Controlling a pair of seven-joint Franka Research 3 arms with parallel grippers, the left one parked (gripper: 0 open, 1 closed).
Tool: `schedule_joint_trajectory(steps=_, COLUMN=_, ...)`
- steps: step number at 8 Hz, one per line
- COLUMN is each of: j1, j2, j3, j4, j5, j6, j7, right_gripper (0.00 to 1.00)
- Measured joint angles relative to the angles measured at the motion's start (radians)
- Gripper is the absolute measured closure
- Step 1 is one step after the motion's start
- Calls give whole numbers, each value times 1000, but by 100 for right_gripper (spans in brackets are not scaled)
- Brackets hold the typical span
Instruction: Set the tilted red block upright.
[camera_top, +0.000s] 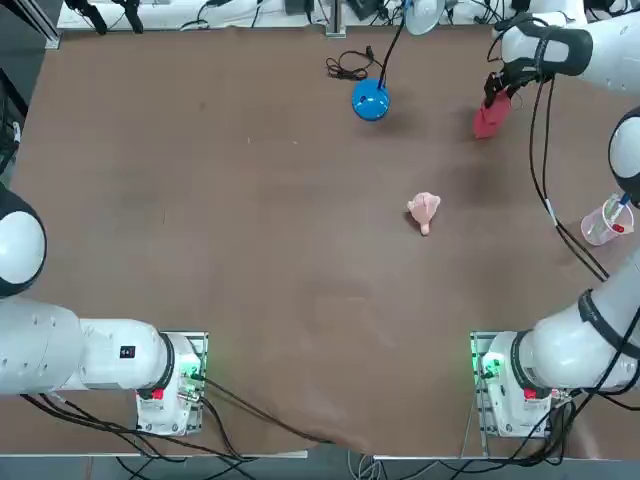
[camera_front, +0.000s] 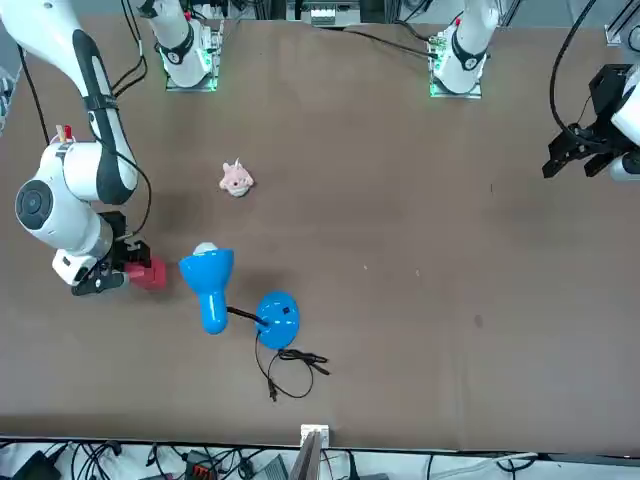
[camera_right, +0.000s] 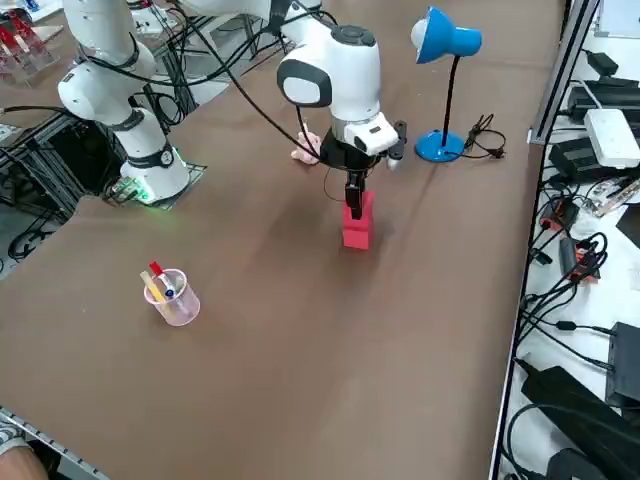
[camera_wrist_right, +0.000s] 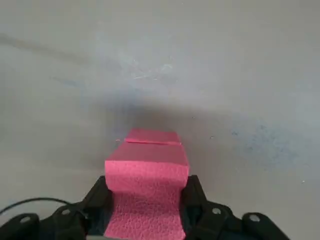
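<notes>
The red block (camera_right: 357, 224) hangs upright above the brown table at the far right, its upper part held between the black fingers of my right gripper (camera_right: 353, 196), which comes down on it from above. In the top view the red block (camera_top: 489, 120) shows just below the gripper (camera_top: 497, 92). From the front the red block (camera_front: 150, 273) pokes out beside the gripper (camera_front: 118, 270). In the wrist view the block (camera_wrist_right: 146, 170) fills the gap between both fingers (camera_wrist_right: 97, 200), its lower end towards the table.
A blue desk lamp (camera_top: 370, 100) with its cord stands left of the block. A pale pink lumpy object (camera_top: 424, 209) lies nearer the table's middle. A clear cup (camera_top: 606, 222) with pens sits near the right edge.
</notes>
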Motion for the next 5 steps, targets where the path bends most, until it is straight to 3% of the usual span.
schedule_joint_trajectory(steps=5, j1=0, j2=5, j3=0, j4=-1, j5=1, j6=0, j7=0, right_gripper=31)
